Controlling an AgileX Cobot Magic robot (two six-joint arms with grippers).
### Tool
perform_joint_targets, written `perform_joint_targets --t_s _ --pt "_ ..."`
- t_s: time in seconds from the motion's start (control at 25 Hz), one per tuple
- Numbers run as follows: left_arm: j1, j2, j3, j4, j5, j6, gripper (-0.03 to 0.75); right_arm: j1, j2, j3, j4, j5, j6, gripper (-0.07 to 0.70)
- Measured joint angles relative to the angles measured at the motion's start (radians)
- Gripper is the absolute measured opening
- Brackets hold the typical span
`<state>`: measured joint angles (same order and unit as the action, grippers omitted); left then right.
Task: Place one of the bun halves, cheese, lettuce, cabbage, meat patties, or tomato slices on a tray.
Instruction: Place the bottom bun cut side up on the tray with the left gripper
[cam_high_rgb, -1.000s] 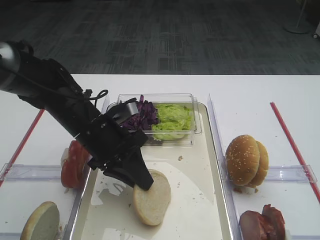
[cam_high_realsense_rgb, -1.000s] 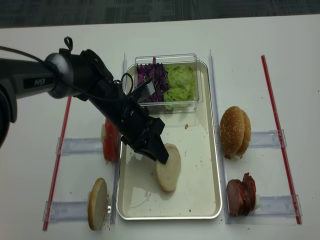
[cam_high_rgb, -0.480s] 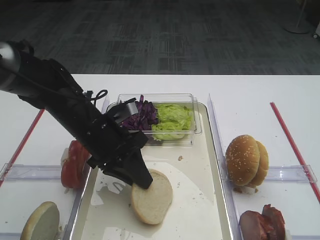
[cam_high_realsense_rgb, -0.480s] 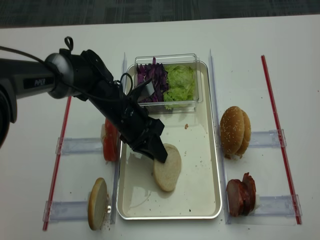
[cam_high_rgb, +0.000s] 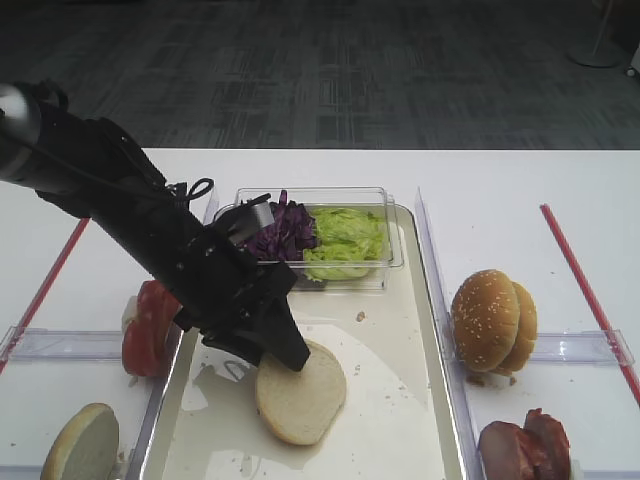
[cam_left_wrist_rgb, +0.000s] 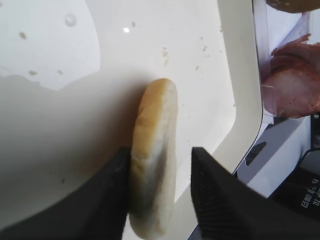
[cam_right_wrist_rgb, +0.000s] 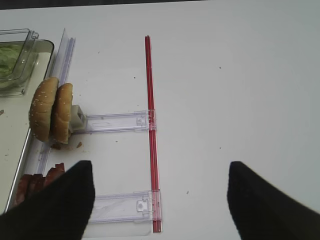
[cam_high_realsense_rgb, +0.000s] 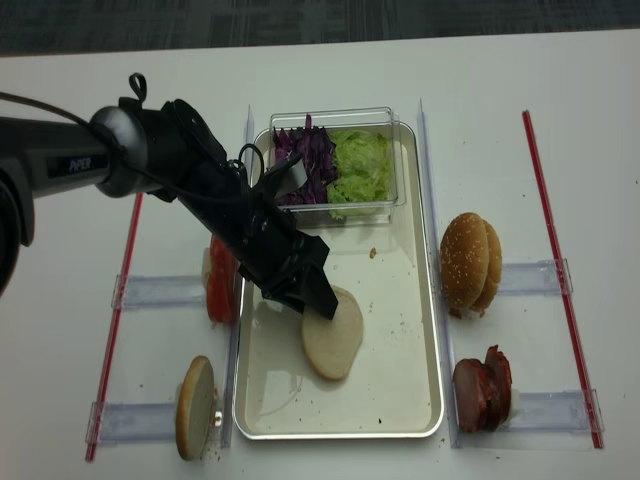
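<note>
White worktop (cam_high_rgb: 500, 190), silver tray (cam_high_realsense_rgb: 420, 330) at centre running near to far. A pale bun half (cam_high_rgb: 300, 392) lies on the tray floor, toward its near-left part, almost flat in the high views. Left end effector (cam_high_rgb: 292, 356) sits at the bun's far-left edge; in the left wrist view its two dark fingers (cam_left_wrist_rgb: 215, 200) stand on either side of the bun edge with slim gaps showing, so spread a little and not clearly pinching; whether one pad touches the crust, cannot tell. Clear plastic tub (cam_high_realsense_rgb: 385, 160) at the far end of the tray holds purple cabbage (cam_high_realsense_rgb: 303, 160) on the left, green lettuce (cam_high_realsense_rgb: 360, 165) on the right. Tomato slices (cam_high_rgb: 148, 325) stand stacked just left of the tray. A second bun half (cam_high_realsense_rgb: 195, 407) stands on edge at near left, outside the tray. Sesame buns (cam_high_rgb: 492, 320) stand right of the tray, meat patties (cam_high_realsense_rgb: 482, 388) near-right of it. Right end effector (cam_right_wrist_rgb: 160, 200) hangs above the right worktop, fingers wide apart, gripping nothing. A red strip (cam_right_wrist_rgb: 149, 100) runs along the worktop below it.
</note>
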<state>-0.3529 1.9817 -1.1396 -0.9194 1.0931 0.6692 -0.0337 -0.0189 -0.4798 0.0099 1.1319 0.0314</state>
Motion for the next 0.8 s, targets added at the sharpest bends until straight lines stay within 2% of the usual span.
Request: perform_joint_targets --t_s 0.48,0.8 --pt "0.0 0.0 0.0 0.009 -0.029 0.003 0.378 0.0 0.0 0.0 0.0 0.0 0.0 0.571" --pt "0.0 0.0 0.0 0.009 -0.044 0.022 0.419 0.0 0.0 0.0 0.0 0.0 0.0 0.571"
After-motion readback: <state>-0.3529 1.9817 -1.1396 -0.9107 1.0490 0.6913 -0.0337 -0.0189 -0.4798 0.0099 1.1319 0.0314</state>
